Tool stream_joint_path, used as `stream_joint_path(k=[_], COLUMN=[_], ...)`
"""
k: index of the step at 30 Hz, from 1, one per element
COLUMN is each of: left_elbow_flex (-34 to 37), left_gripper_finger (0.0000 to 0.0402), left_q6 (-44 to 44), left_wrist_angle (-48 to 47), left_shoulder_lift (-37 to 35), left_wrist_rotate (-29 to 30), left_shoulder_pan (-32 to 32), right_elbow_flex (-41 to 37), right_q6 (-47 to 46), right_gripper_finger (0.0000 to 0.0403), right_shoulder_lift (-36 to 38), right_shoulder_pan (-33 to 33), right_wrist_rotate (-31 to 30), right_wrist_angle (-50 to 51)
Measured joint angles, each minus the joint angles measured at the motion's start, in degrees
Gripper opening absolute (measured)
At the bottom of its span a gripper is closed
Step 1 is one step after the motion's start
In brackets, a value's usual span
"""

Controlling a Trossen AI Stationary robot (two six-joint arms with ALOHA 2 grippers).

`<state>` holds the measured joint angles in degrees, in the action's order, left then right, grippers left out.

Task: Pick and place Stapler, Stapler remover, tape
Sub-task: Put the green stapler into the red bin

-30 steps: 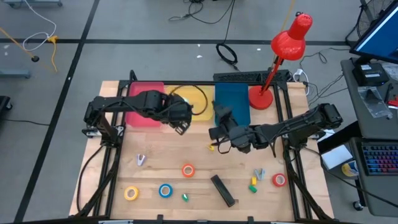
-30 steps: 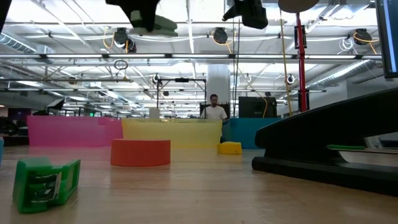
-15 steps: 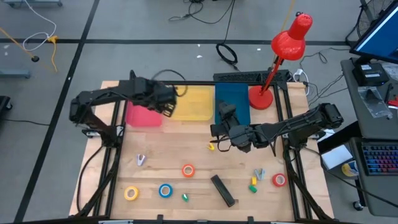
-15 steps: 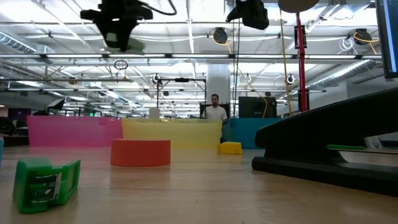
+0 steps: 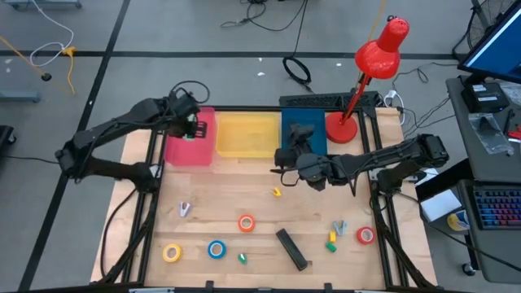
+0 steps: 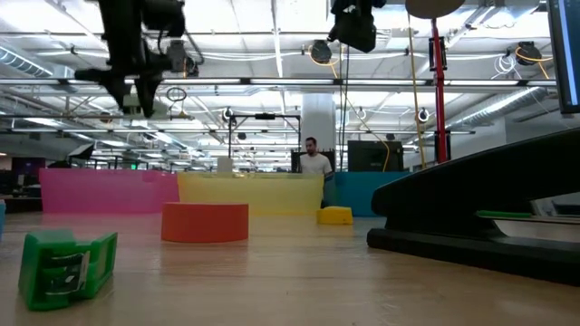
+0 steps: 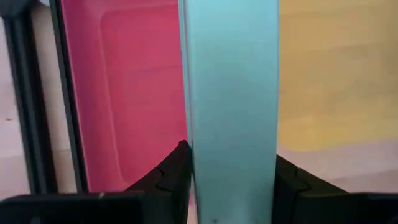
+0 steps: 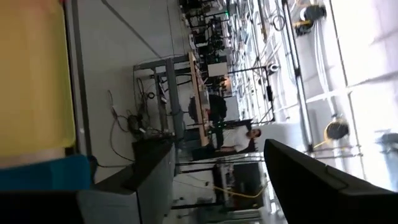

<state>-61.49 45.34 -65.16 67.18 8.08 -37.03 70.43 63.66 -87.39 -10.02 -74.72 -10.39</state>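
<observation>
My left end effector [image 5: 190,125] hangs above the pink tray [image 5: 186,151] at the back of the counter [image 5: 228,195], clamped narrowly on a pale teal stapler [image 7: 230,93]. In my left wrist view it is a long, smooth, straight-sided bar running between my two dark fingers [image 7: 171,177], with the pink tray on one side of it and the yellow tray [image 5: 247,135] on the other. My right end effector [image 5: 286,158] hovers over the blue tray [image 5: 310,129] with its fingers spread wide and nothing between them. The tape lies well apart from both arms, along the front of the counter: a yellow roll [image 5: 172,253], a blue roll [image 5: 216,249], an orange-red roll [image 5: 246,222] a little farther back, and a red roll [image 5: 365,235] off toward the right side, each a flat ring with a pale centre hole. A black stapler [image 5: 291,248] lies at a slant between the orange-red and red rolls. A grey stapler remover [image 5: 185,209] sits on the left, another [image 5: 339,227] beside a green piece [image 5: 331,242] near the red roll, a small green piece [image 5: 242,258] near the blue roll and a small yellow piece [image 5: 277,192] just in front of my right arm. A red desk lamp [image 5: 378,50] stands at the back right corner. In the low view a person [image 6: 314,159] stands far off in the room.
</observation>
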Motion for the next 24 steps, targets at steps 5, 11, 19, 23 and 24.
stream_joint_path(k=[5,11,19,23,24], left_elbow_flex=[6.7,10.5,11.1,11.1,11.1], left_gripper_finger=[0.0132,0.0132,0.0132,0.0132,0.0132], left_q6=[-7.7,-14.1,-19.3,-19.2,-19.1], left_wrist_angle=[9.0,13.6,16.9,17.4,17.5], left_shoulder_lift=[0.2,2.7,7.3,10.1,11.1], left_wrist_rotate=[-6.6,-12.0,-13.2,-12.7,-12.6], left_shoulder_pan=[-10.0,-20.7,-24.5,-24.5,-24.6], right_elbow_flex=[0.0,-0.1,-0.1,-0.1,-0.1], right_q6=[-10.9,-29.6,-59.8,-67.3,-68.8], right_gripper_finger=[0.0238,0.0238,0.0238,0.0238,0.0238], right_shoulder_lift=[0.0,0.6,4.4,6.2,6.6], right_shoulder_pan=[-0.3,-1.3,-1.2,-0.9,-0.7], right_wrist_rotate=[1.8,5.4,31.1,39.6,41.4], right_wrist_angle=[1.8,8.6,24.5,31.1,32.6])
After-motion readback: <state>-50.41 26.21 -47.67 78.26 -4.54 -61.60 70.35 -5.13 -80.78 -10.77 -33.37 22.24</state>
